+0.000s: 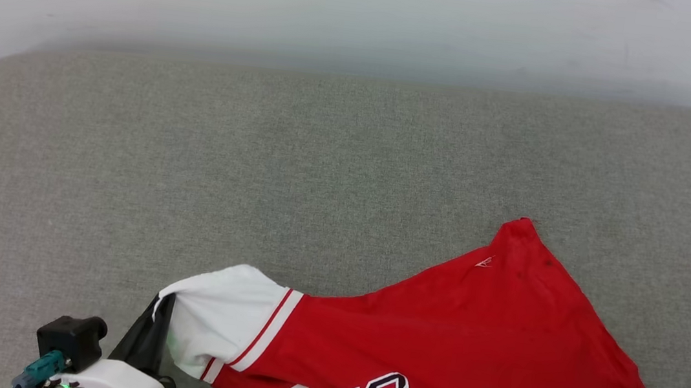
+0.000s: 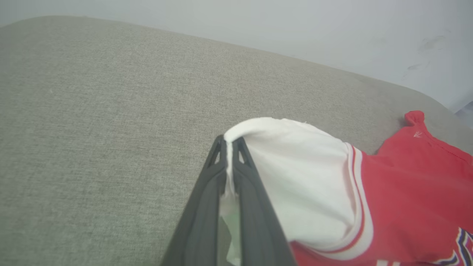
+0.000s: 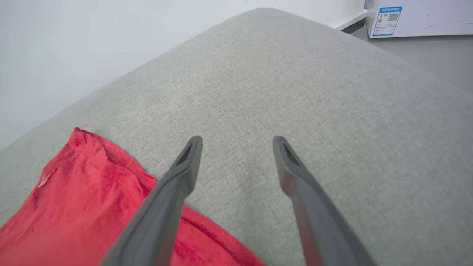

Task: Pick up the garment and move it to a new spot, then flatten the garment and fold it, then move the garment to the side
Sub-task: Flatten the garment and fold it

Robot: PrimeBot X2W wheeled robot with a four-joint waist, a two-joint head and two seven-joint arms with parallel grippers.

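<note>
the red jersey shirt with white sleeves (image 1: 466, 338) lies rumpled, lettering up, by the near right edge of the grey fabric-padded desk (image 1: 258, 164). the left pincer (image 2: 230, 142) is clamped on one white sleeve (image 2: 295, 177); the right pincer (image 3: 236, 142) stands wide and empty. it looks moved; flattening seems underway, while folding and setting aside are left.

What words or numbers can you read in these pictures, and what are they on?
"S" and what looks like "23", black with white outlines, cut by the picture's bottom edge: on the red jersey shirt with white sleeves.
Blue-and-white sticker on the white box: too small to read.
Tiny white mark near the shirt's far corner: unreadable.
</note>
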